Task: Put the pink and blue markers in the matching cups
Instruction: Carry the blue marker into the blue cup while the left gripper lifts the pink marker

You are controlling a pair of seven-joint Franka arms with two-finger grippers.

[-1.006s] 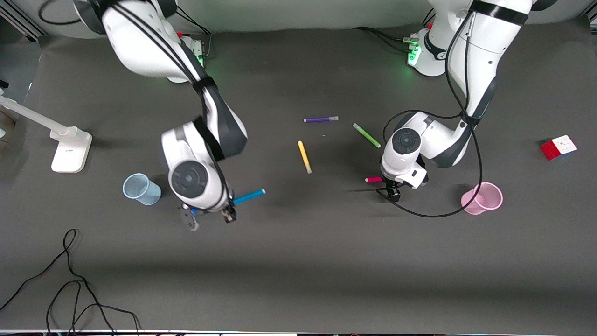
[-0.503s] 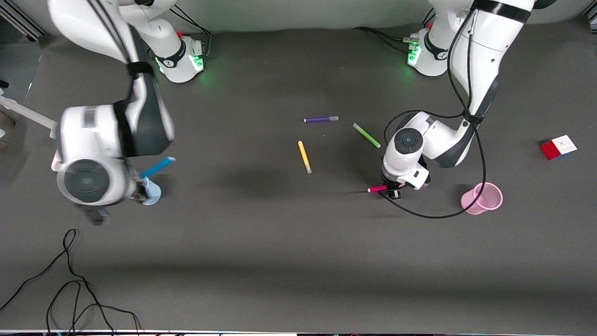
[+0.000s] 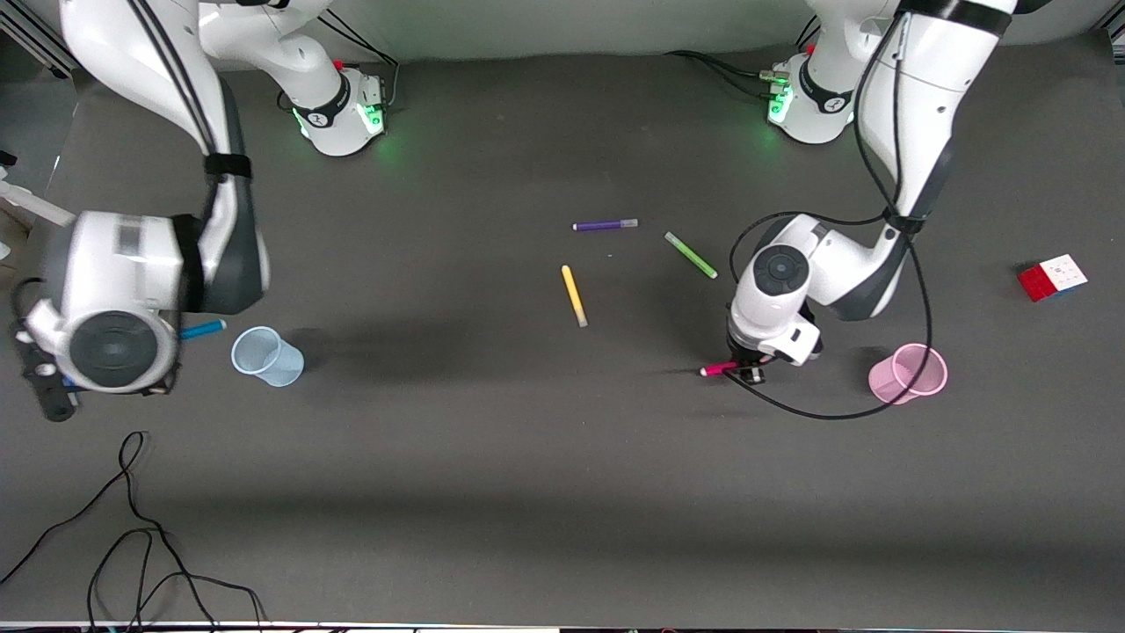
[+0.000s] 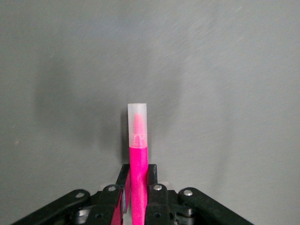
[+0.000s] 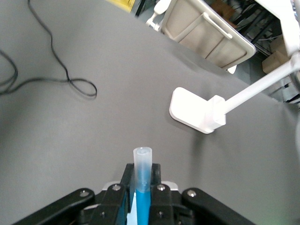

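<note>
Bare mat (image 3: 562,457) around both cups (image 3: 267,355)

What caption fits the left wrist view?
Left pincer shut on the pink marker, capped end forward, above the gray table.

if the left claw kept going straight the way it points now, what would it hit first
Probably just the bare table mat: the left claw, shut on the pink marker, faces open grey surface, nothing else in line. Depth is hard to judge.

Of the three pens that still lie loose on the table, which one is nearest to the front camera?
The yellow pen. It lies lower in the front view than the purple pen and the green pen.
</note>
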